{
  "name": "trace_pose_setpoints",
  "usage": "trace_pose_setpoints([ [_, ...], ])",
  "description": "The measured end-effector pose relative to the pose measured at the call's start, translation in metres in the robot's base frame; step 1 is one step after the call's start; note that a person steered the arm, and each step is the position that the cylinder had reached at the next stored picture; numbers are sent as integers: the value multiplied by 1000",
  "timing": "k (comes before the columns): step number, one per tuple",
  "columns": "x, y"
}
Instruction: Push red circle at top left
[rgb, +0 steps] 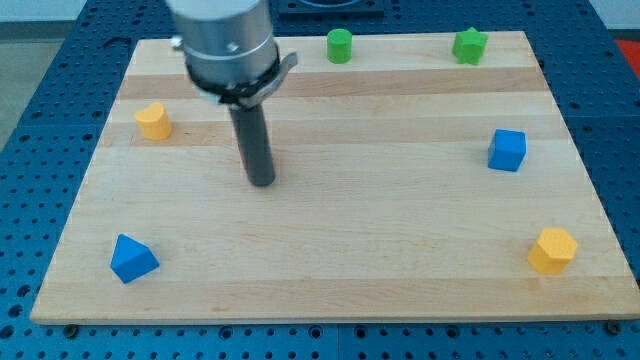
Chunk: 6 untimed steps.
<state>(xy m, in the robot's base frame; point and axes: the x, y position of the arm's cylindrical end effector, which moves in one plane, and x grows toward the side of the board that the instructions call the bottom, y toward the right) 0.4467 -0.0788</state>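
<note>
My tip (261, 183) rests on the wooden board (380, 230), left of the middle. The rod stands straight up from it to the grey arm head at the view's top. Only a thin red sliver (241, 158) shows at the rod's left edge, just above the tip. It seems to be the red circle, almost fully hidden behind the rod. I cannot tell whether the tip touches it.
A yellow block (153, 121) sits at the left. A green cylinder (340, 46) and a green star (469, 46) sit along the top edge. A blue cube (507, 150) is at the right, a yellow hexagon (552, 250) bottom right, a blue triangle (132, 259) bottom left.
</note>
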Motion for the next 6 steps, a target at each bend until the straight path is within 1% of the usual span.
trace_pose_setpoints([
  [2,-71,8],
  [3,-57,-17],
  [5,-6,-42],
  [6,-12,-91],
])
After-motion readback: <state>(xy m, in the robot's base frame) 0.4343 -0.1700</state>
